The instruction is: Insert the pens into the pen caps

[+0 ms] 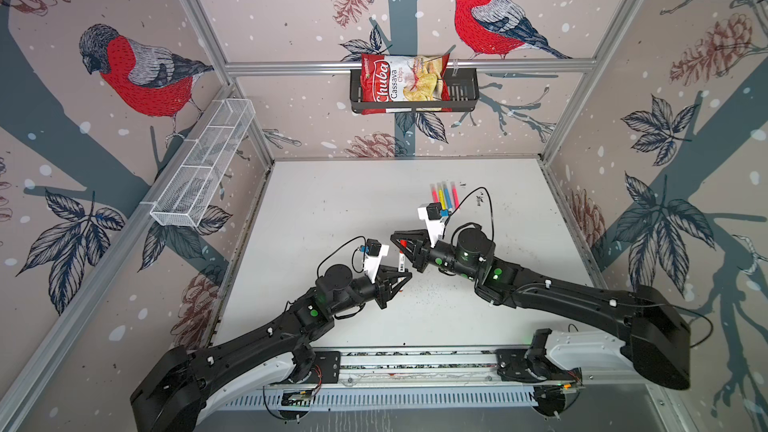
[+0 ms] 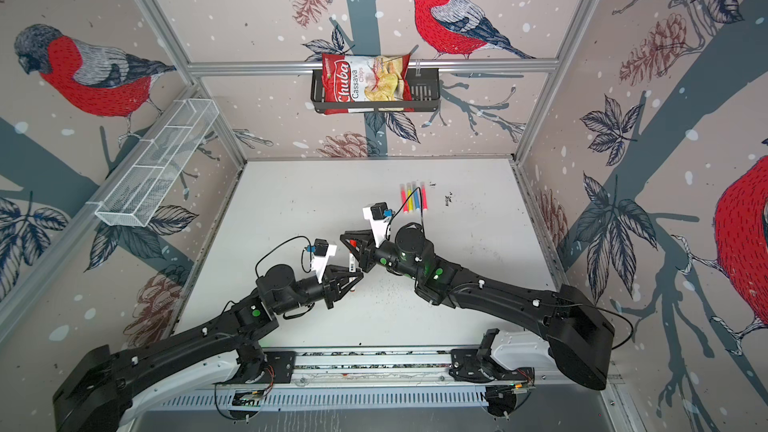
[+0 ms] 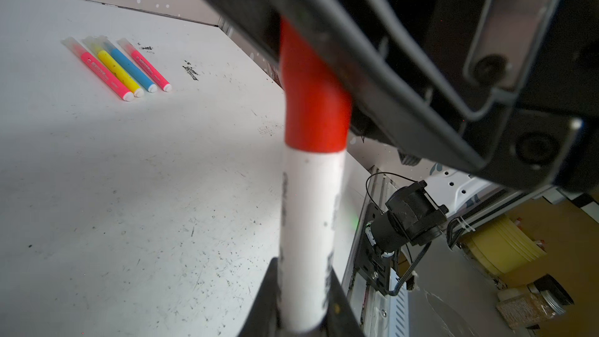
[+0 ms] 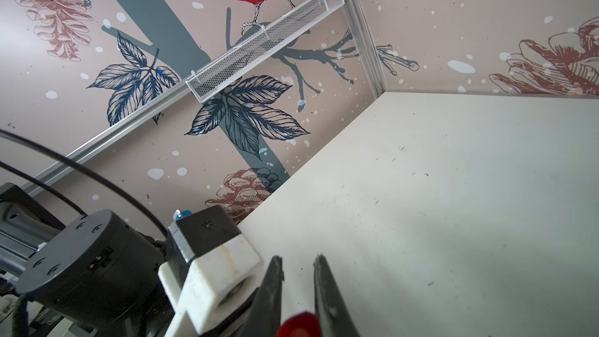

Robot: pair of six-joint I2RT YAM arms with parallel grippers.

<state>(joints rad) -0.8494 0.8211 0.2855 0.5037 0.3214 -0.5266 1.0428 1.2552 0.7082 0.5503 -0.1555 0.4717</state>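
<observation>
My left tool is clenched on the lower barrel of the white marker. The marker is held up over the middle of the desk, a little toward the near edge. The red cap sits on the marker's far end. In the left wrist view its rim meets the white barrel with no gap that I can see, though the cap looks slightly crooked on it. My right tool is clamped across that cap, and in the right wrist view the cap shows deep between the jaws, not at their tips.

The danger, I think, is that both tools grip one joined piece. If either arm drifts off the marker's axis, the joint will bend, and the cap could pop off or the barrel could twist in my left grip. If the cap is only half seated and I let go on the right, it may drop and roll. If I let go on the left first, the marker could slide out of the cap. The two tools are also very close together, so a careless retreat could knock them into each other.

The four coloured markers lie side by side near the far edge, right of centre. Each wears a clear cap, and they are well apart from this work.
</observation>
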